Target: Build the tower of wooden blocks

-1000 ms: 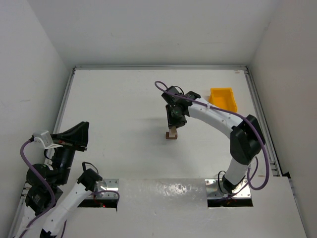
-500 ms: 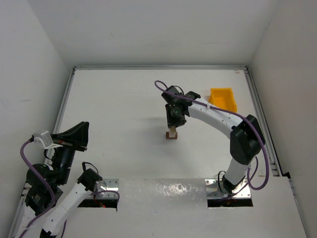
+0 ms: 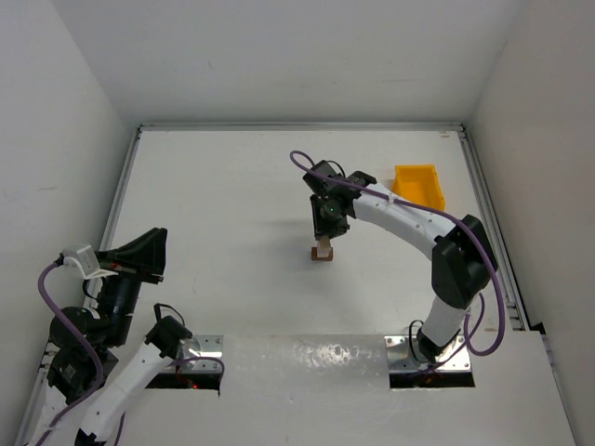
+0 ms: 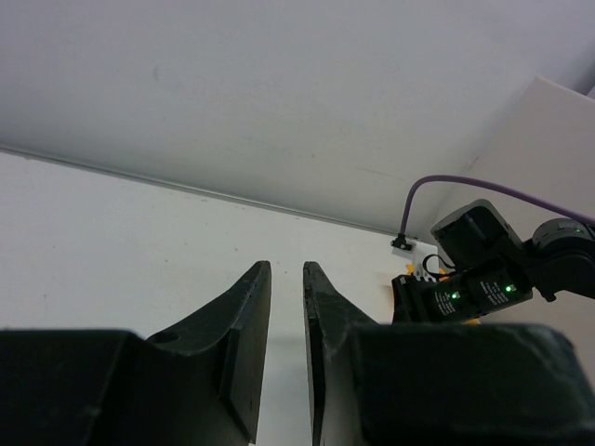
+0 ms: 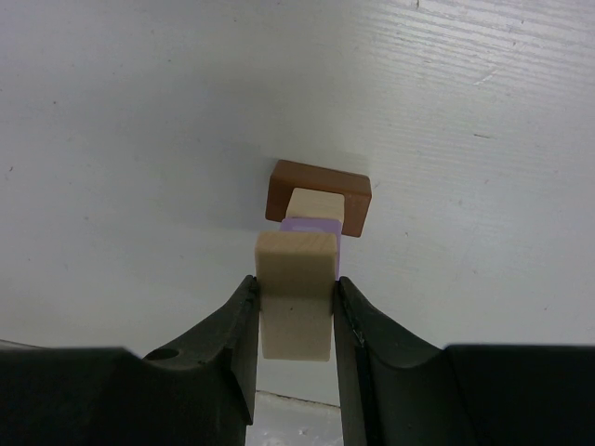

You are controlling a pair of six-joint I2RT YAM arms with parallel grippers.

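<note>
The wood block tower (image 3: 323,251) stands mid-table. The right wrist view shows it as a dark brown block (image 5: 319,190) at the bottom, a light tan block (image 5: 316,204) on that, and a purple block (image 5: 311,226) on top. My right gripper (image 5: 296,283) (image 3: 327,228) is shut on another light tan block (image 5: 296,302), held directly over the purple one; I cannot tell whether the two touch. My left gripper (image 4: 286,268) (image 3: 156,255) hovers at the near left, far from the tower. Its fingers stand a narrow gap apart with nothing between them.
A yellow plastic bin (image 3: 418,186) sits at the back right, beside the right arm (image 3: 409,223). White walls enclose the table on the left, back and right. A metal rail (image 3: 297,126) runs along the back edge.
</note>
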